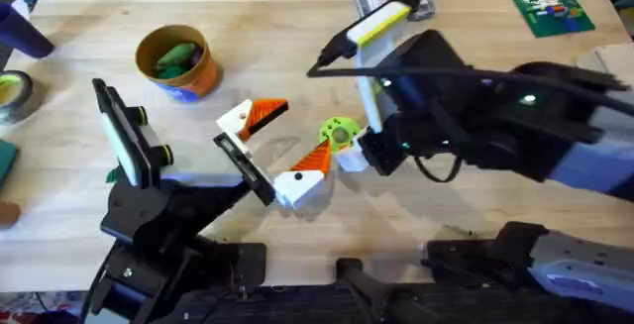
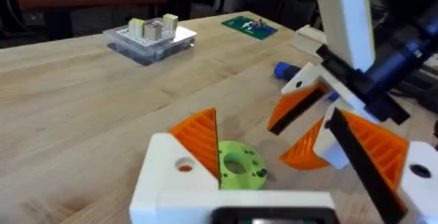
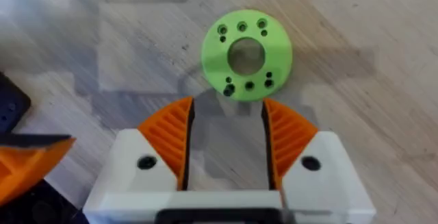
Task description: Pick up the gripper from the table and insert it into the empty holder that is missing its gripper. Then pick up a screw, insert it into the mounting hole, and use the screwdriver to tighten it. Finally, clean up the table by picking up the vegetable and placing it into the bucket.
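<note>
Overhead: right gripper (image 1: 349, 156) sits low over a green disc (image 1: 337, 132) at mid-table. Left gripper (image 1: 305, 128) is just left of it, fingers spread wide, holding nothing. Bucket (image 1: 178, 61) stands far left, green pieces already inside.

Left wrist: disc lies flat on the wood between the left gripper's orange pads. A blue object (image 2: 284, 70), possibly the screwdriver, lies beyond.

Right wrist: right fingers parted and empty, disc just ahead of the tips. Likely step is lifting the disc. Best to advance until the pads straddle it, then pinch across the rim. Disc is thin, round, hard plastic with a centre bore and small holes; pads are ribbed.
</note>
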Controlling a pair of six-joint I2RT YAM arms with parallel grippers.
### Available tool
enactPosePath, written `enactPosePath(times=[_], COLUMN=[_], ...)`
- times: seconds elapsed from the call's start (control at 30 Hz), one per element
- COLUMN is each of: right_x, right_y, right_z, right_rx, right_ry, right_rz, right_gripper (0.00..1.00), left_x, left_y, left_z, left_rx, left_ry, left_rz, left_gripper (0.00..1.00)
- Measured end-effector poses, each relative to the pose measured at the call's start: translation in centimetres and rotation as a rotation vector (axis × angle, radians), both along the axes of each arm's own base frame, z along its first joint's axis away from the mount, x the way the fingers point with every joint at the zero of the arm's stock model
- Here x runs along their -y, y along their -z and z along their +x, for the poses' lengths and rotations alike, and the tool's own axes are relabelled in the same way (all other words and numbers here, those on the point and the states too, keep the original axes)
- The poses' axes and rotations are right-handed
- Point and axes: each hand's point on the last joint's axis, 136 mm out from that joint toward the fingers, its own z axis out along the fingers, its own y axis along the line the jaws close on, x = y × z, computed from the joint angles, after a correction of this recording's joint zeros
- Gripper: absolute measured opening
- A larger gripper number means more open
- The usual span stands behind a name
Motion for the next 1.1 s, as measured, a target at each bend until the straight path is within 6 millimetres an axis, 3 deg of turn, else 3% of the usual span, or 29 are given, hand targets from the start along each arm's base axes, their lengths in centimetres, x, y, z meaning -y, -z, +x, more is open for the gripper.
enactPosePath(times=[0.13, 0.3, 0.57, 1.1], right_x=[-1.0, -1.0, -0.8, -1.4], right_y=[1.3, 3.1, 5.0, 4.9], right_z=[0.2, 0.0, -0.1, 0.4], right_rx=[-0.003, -0.042, -0.081, -0.063], right_ry=[-0.04, -0.055, -0.062, -0.063], right_rz=[-0.019, -0.068, -0.116, -0.099], right_gripper=[0.562, 0.548, 0.261, 0.236], left_x=[0.0, 0.0, 0.0, 0.0], left_y=[0.0, 0.0, 0.0, 0.0], left_z=[0.0, 0.0, 0.0, 0.0], left_rx=[0.0, 0.0, 0.0, 0.0], left_ry=[0.0, 0.0, 0.0, 0.0], left_rz=[0.0, 0.0, 0.0, 0.0], left_gripper=[0.986, 0.986, 0.986, 0.987])
